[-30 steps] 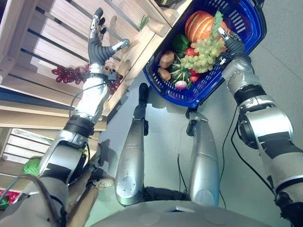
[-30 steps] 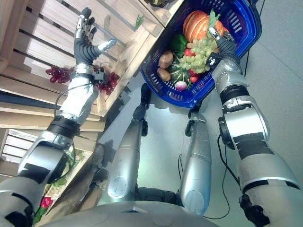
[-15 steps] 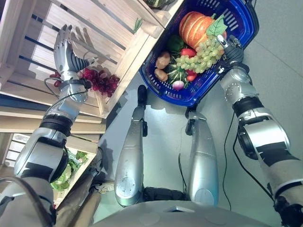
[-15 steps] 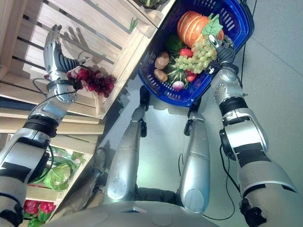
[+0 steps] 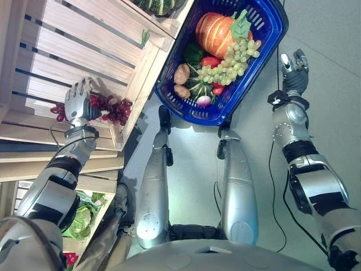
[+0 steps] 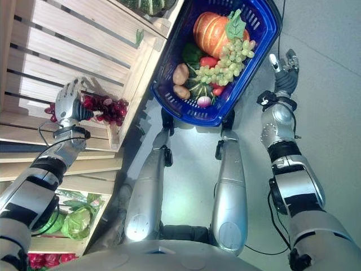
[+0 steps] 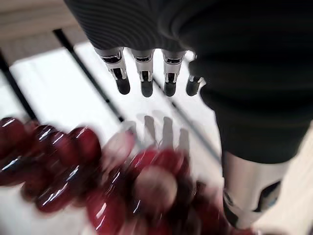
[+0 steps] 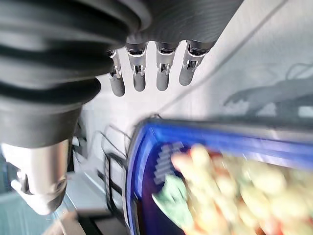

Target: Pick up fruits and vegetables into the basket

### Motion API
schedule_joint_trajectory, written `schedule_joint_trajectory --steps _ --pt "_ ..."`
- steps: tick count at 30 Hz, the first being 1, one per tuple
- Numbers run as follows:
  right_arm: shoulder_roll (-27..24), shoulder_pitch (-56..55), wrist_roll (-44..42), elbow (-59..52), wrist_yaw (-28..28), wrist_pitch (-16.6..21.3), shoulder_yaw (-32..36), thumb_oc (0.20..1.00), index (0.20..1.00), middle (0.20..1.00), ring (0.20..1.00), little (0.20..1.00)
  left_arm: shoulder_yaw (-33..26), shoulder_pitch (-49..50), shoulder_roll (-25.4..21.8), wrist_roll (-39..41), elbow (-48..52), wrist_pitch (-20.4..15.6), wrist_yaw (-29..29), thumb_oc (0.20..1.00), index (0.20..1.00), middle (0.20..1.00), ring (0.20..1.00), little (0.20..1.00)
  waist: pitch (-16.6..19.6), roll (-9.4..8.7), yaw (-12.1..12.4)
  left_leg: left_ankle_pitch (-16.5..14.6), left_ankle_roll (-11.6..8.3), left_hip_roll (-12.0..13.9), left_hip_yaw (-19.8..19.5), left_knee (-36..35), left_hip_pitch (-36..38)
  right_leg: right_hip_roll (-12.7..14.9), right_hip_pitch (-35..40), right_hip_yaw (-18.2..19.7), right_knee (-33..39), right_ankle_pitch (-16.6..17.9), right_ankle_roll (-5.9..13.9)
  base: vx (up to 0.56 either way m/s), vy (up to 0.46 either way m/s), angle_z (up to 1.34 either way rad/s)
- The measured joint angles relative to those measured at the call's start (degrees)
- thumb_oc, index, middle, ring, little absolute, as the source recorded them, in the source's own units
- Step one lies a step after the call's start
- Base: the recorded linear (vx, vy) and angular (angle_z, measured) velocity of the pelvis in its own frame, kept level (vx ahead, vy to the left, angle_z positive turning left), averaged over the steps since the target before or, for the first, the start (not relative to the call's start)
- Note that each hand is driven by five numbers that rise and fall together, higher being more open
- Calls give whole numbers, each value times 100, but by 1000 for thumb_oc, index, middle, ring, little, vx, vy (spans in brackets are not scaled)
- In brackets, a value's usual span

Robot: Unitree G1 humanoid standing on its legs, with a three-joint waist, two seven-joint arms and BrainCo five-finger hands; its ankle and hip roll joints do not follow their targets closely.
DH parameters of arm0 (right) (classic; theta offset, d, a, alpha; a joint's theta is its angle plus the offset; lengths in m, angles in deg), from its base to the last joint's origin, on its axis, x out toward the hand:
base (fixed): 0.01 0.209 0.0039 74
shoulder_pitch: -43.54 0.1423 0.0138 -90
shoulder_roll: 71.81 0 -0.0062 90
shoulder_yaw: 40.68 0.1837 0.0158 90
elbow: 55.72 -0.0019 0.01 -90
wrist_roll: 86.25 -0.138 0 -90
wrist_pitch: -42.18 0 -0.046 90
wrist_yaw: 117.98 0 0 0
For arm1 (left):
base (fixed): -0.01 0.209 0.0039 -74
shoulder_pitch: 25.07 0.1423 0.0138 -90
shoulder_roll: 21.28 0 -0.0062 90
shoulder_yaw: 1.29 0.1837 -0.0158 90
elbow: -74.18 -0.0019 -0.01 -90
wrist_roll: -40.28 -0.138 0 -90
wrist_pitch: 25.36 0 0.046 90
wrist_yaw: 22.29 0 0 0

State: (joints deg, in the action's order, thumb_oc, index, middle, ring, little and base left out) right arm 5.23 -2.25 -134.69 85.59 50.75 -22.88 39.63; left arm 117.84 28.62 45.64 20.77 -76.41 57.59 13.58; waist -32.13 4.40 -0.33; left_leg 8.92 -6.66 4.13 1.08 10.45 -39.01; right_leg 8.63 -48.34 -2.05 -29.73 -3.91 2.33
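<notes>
While the left hand (image 5: 78, 105) hangs over the wooden crate shelf (image 5: 67, 51), its fingers are extended and apart, gripping nothing. The left wrist view shows the dark fingertips (image 7: 145, 88) above the slats, with the red grape bunch (image 7: 98, 186) lying under the palm and toward the thumb.

From the head views, the bunch lies on the shelf floor, touching or just beside the hand. Its long axis runs along the front edge of the shelf, from behind the hand toward the crate's corner post. The bulk of the bunch extends on the side of the hand facing the blue basket (image 5: 265, 68).

The right hand (image 5: 293, 70) is raised beside the basket's rim, fingers straight and relaxed, empty, and well apart from the red grapes. The left hand is therefore the nearer one for this pick.

The basket already holds a pumpkin (image 5: 213, 33), green grapes (image 5: 231, 61), a potato (image 5: 181, 74) and other produce. Judged from this layout, the next move calls for the fingers to curl down across the bunch's short axis.
</notes>
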Motion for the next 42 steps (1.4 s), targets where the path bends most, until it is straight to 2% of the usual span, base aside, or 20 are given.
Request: schedule_joint_trajectory --steps 9,15,21,29,34,41,42 --pt "-130 -27 3 28 -144 21 3 1000 1000 1000 1000 1000 46 11 25 506 -505 -49 -933 1000 1000 1000 1000 1000 2 5 -69 -1 -2 17 51 -72 49 -4 -4 1 34 3 -4 2 12 -2" --pt "-164 60 10 208 -408 70 101 1000 1000 1000 1000 1000 47 -49 25 712 -605 39 -1146 1000 1000 1000 1000 1000 2 6 -96 -4 0 34 91 -76 51 -14 -2 2 48 3 -4 0 0 0" --pt "-327 172 -102 654 -463 80 217 1000 1000 1000 1000 1000 245 -217 27 711 -747 486 -1220 1000 1000 1000 1000 1000 4 9 -96 -11 -7 68 104 -76 42 -44 -17 2 46 -6 5 0 0 0" --pt "-422 252 -229 657 -434 85 209 1000 1000 1000 1000 1000 268 -540 36 698 -817 962 -1220 1000 1000 1000 1000 1000 5 11 -78 -9 -27 90 92 -69 -176 -71 -231 2 20 15 -27 0 0 0" --pt "-422 371 -355 649 -360 141 198 1000 1000 1000 1000 1000 374 -836 37 574 -864 1323 -1436 1000 1000 1000 1000 1000 5 11 -87 -13 -32 95 80 -69 -205 -78 -242 -12 59 15 -26 0 0 0" --pt "-422 385 -449 639 -355 146 188 1000 1000 1000 1000 1000 437 -981 18 478 -882 1476 -1519 1000 1000 1000 1000 1000 7 13 -101 -19 -38 108 69 -63 -276 -96 -297 -14 75 15 -25 0 0 0" --pt "-421 386 -450 631 -357 146 185 1000 1000 1000 1000 1000 437 -1003 16 465 -883 1491 -1530 881 881 881 881 881 7 13 -98 -20 -39 112 68 -63 -286 -102 -306 -14 76 15 -26 0 0 0"
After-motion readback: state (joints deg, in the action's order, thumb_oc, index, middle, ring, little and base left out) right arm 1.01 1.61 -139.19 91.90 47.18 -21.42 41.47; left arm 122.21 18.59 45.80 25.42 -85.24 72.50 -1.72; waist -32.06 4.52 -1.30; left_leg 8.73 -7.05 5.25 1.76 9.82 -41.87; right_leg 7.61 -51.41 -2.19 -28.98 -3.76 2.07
